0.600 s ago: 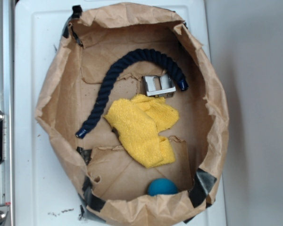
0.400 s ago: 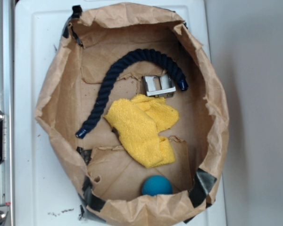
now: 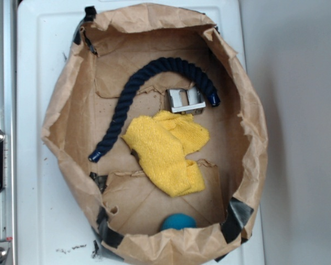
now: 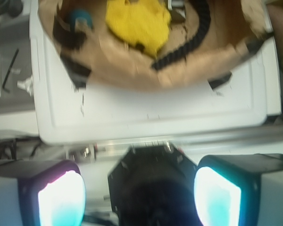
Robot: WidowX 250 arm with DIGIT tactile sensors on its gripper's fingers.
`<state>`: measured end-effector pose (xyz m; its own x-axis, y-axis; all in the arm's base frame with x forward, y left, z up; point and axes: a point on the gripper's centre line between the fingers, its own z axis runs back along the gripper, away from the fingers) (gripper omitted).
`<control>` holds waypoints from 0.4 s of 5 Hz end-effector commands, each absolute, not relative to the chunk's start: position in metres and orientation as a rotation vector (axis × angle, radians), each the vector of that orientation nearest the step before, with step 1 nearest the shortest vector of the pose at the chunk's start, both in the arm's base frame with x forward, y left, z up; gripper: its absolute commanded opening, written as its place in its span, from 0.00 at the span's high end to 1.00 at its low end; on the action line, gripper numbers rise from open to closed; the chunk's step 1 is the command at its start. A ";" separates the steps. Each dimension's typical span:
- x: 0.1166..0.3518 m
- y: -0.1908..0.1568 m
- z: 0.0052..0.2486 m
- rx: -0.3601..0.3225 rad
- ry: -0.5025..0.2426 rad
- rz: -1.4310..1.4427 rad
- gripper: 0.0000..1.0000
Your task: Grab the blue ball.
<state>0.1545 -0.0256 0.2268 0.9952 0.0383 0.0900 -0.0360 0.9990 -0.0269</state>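
Gripper (image 4: 139, 197): wide apart, nothing between its two glowing fingers (image 4: 61, 200), hanging outside the paper bag over the white table (image 4: 146, 113).
Blue ball (image 3: 178, 222): down at the bag's near edge, half tucked behind the crumpled rim.
Paper bag (image 3: 66, 99): rolled open, standing upright.
Yellow cloth (image 3: 168, 152): mid-bag, apart from the ball.
Navy rope (image 3: 127, 99): arched above the cloth.
Metal buckle (image 3: 185, 100): touching the cloth's top edge.

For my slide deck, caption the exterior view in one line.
Blue ball at the near wall of a paper-lined bin, with yellow cloth and navy rope.
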 end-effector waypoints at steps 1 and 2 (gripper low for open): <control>0.233 -0.006 0.221 0.041 -0.263 -0.099 0.00; 0.242 0.021 0.206 0.052 -0.333 -0.350 0.00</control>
<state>0.2382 0.0191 0.1941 0.8901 -0.3616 0.2773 0.3496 0.9322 0.0932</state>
